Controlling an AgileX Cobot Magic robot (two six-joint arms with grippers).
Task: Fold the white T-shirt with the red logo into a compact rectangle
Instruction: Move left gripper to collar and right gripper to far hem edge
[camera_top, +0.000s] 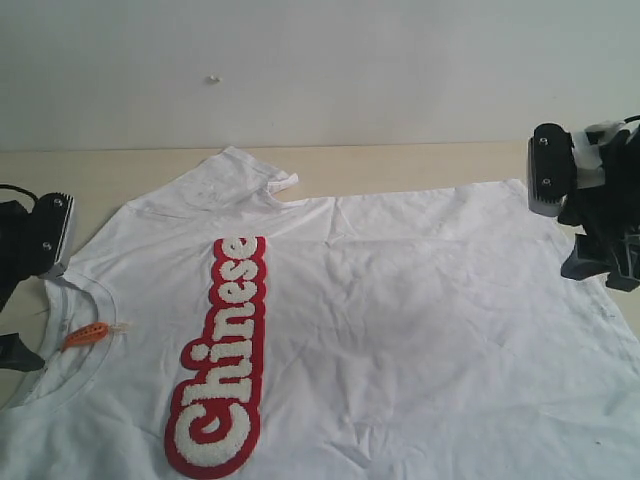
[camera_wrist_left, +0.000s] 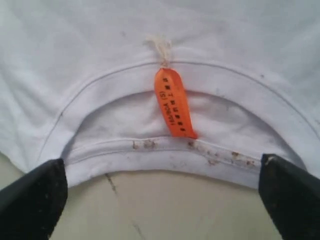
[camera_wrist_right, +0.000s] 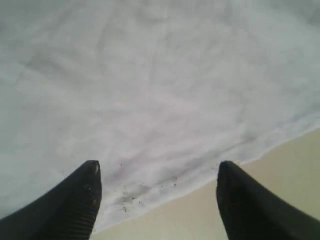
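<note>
Both stand open, empty: left gripper at the collar, frame left, right gripper at the hem, right. The white T-shirt lies flat across the bench; pinch both layers.

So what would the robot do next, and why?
Probably lower both and pinch the cloth. The white T-shirt lies flat, unfolded; the left gripper is open astride the collar, the right gripper open over the hem, neither holding anything.
</note>
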